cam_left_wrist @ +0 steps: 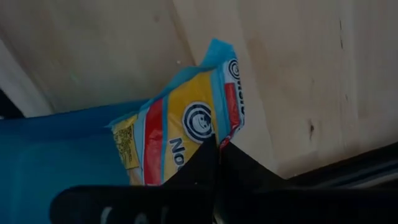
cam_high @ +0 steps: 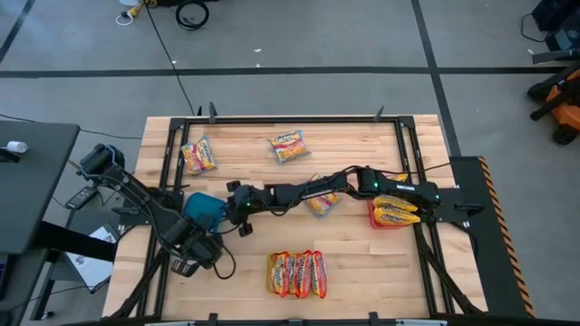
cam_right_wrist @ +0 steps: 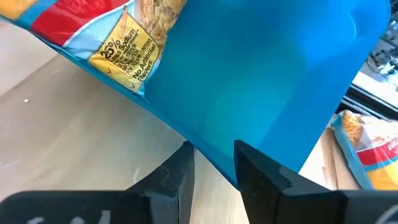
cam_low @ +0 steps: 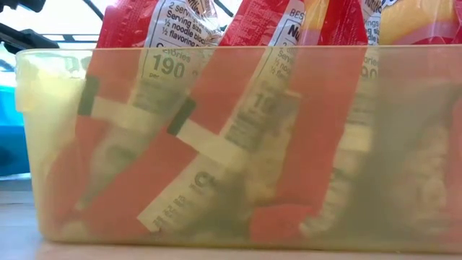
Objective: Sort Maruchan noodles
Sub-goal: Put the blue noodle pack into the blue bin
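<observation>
Blue-edged and yellow, one noodle packet [cam_left_wrist: 186,127] is pinched at its corner between the pressed-together fingers of the left gripper [cam_left_wrist: 219,144], hanging over the blue tray [cam_left_wrist: 56,162] near the table's left side. Reaching across the table, the right gripper [cam_right_wrist: 213,163] has its fingers slightly parted around the edge of that same blue tray. Other noodle packets [cam_high: 296,273] stand in a clear bin [cam_low: 238,144] near the front edge, more fill the red tray [cam_high: 396,214] at the right, and loose ones [cam_high: 288,145] lie on the wooden table [cam_high: 245,154].

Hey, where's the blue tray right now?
In the high view, the blue tray sits left of the table's centre, between the left gripper and the right gripper, whose fingers straddle its edge.
</observation>
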